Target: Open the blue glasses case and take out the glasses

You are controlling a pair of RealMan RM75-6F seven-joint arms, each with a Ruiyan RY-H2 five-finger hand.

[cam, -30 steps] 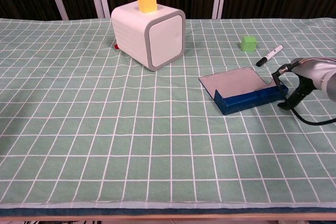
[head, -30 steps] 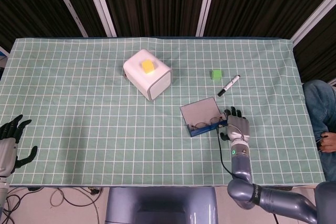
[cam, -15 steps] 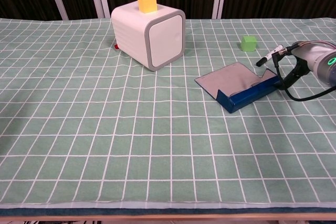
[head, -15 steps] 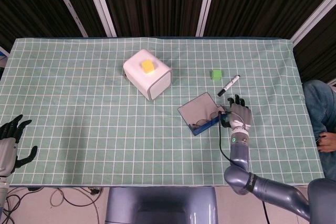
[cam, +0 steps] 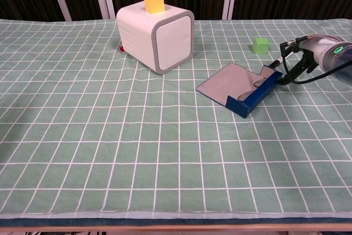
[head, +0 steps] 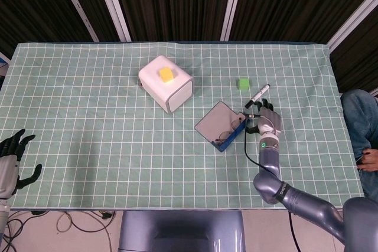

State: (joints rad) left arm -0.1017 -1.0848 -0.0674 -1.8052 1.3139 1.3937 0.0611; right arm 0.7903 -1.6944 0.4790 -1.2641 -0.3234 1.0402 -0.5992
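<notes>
The surface [head: 88, 116] is covered with a soft green cloth ruled in white squares, a little wrinkled toward its edges. Toward the far edge, left of the middle, stands a rounded white box [head: 166, 83] with a smooth grey-rimmed front and a small yellow cube [head: 166, 74] on top. Right of the middle lies the blue glasses case [head: 222, 126], a rigid shallow tray whose flat grey-lined lid is already flung back onto the cloth; over the last second it has swung around, so that its long side now runs diagonally instead of roughly along the near edge, and it has slid toward the far left. The right hand [head: 267, 120] has moved with it and presses against the case's right end, fingers spread there; whether they pinch anything cannot be told. This suggests the case was pushed rather than emptied: the thin wire glasses [head: 227, 137] still lie inside the tray. The left hand [head: 12, 160] hangs spread and empty off the near left corner. Beyond the case lie a slim black-and-white marker [head: 257, 95] and a small green cube [head: 243, 83].
</notes>
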